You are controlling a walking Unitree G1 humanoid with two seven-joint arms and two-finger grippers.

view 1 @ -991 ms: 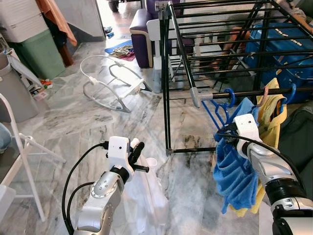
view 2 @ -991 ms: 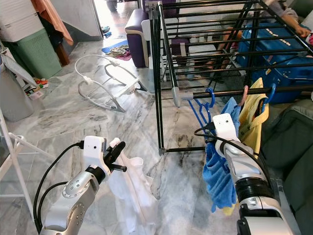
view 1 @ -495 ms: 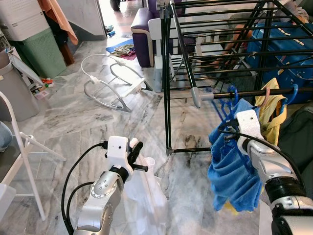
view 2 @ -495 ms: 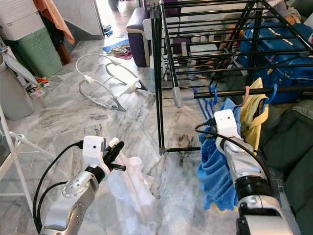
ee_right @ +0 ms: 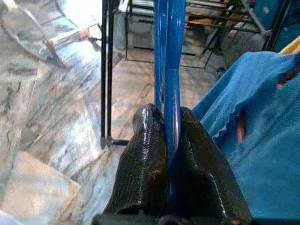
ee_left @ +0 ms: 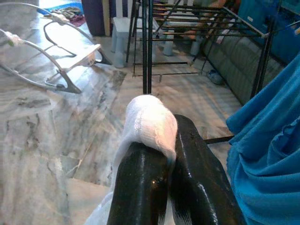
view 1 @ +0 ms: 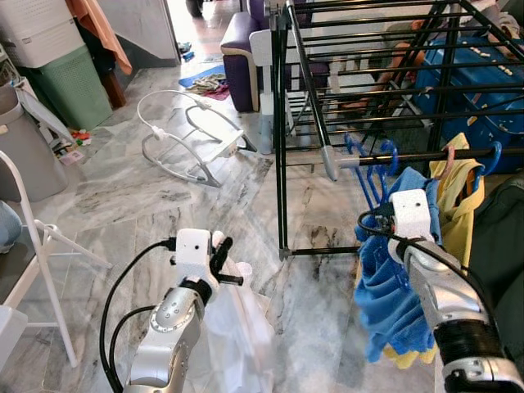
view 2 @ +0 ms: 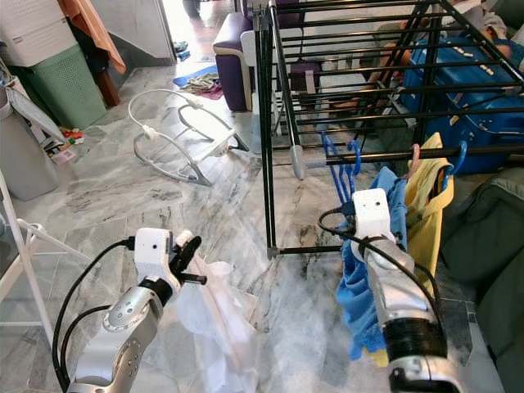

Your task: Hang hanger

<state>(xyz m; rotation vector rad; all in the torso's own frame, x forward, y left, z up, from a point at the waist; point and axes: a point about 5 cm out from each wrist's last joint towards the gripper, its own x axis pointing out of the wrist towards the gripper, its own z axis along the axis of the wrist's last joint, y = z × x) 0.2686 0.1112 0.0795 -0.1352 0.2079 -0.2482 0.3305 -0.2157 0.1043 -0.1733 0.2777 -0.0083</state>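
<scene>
The right gripper [ee_right: 171, 140] was shut tight on the blue hanger [ee_right: 169, 70], w/ the thin blue bar pinched between its two black fingers [ee_right: 150, 159]. The hanger's hooks [view 1: 372, 155] were seen up at the black rail [view 1: 426, 154] of the drying rack [view 1: 282, 123], touching or just by it; which one could not be told. A blue cloth [view 1: 393, 303] was draped below, beside a yellow cloth [view 1: 458, 196]. The left gripper [ee_left: 161, 154] was held high over the marble floor [view 1: 123, 196], closed on a white cloth [ee_left: 150, 122].
</scene>
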